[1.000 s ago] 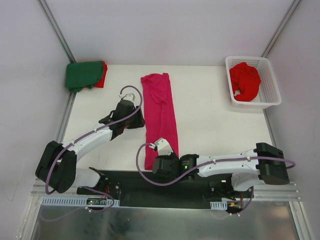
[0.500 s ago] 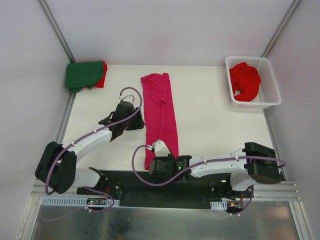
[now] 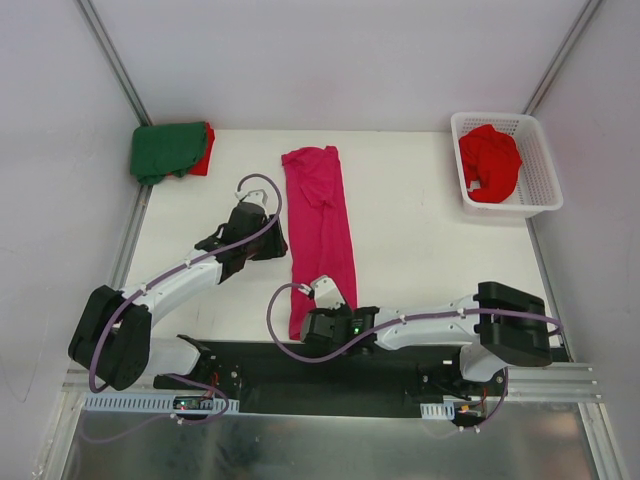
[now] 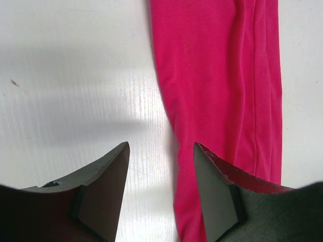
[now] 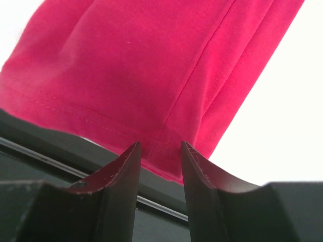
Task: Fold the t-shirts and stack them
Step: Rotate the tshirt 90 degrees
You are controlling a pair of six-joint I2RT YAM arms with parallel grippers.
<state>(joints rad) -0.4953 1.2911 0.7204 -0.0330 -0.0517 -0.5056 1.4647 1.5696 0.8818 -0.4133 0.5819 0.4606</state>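
Magenta tee (image 3: 320,230), long narrow strip

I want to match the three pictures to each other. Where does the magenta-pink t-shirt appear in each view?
Top external: the magenta-pink t-shirt lies as a long narrow strip in the middle of the white table, reaching its near edge.
Left wrist: it fills the upper right and runs down to the bottom edge.
Right wrist: it fills the upper part, with its hem lowest.
Shared landmark: the white table beside the shirt, seen in all three views.
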